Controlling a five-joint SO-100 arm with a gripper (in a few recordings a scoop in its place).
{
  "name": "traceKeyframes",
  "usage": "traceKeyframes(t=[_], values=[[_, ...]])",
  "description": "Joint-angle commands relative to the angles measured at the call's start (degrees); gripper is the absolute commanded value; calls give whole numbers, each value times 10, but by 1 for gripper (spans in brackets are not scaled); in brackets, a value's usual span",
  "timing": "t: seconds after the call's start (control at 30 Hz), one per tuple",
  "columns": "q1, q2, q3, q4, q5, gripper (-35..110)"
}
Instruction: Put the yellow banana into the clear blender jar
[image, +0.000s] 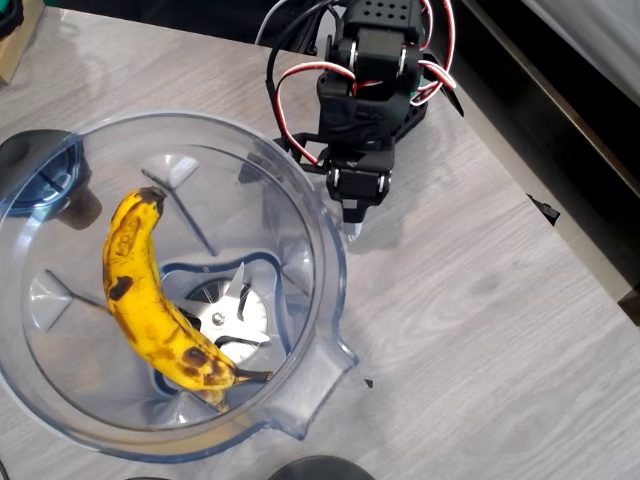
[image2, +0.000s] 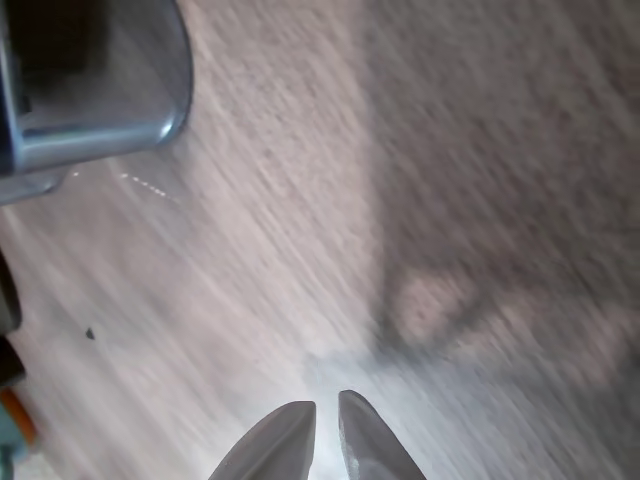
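Note:
The yellow banana (image: 150, 310), spotted brown, lies inside the clear blender jar (image: 320, 250), curving from the upper left wall down across the silver blade (image: 232, 315). My gripper (image: 352, 228) hangs over the bare table just right of the jar's rim, pointing down, apart from the jar. In the wrist view the pale fingertips (image2: 285, 430) nearly touch with nothing between them, so the gripper (image2: 326, 410) is shut and empty. A bluish-grey part of the jar (image2: 100, 90) shows at that view's top left.
The black arm body (image: 375, 70) with red and white wires stands at the table's back. A dark blue lid (image: 40, 175) lies left of the jar. A dark round object (image: 320, 468) sits at the bottom edge. The table edge (image: 560, 215) runs diagonally at right.

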Motion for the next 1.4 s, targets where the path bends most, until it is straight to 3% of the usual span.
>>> traceKeyframes(t=[0.0,1.37], values=[[9,18,6,5,4,0],[19,18,7,10,18,0]])
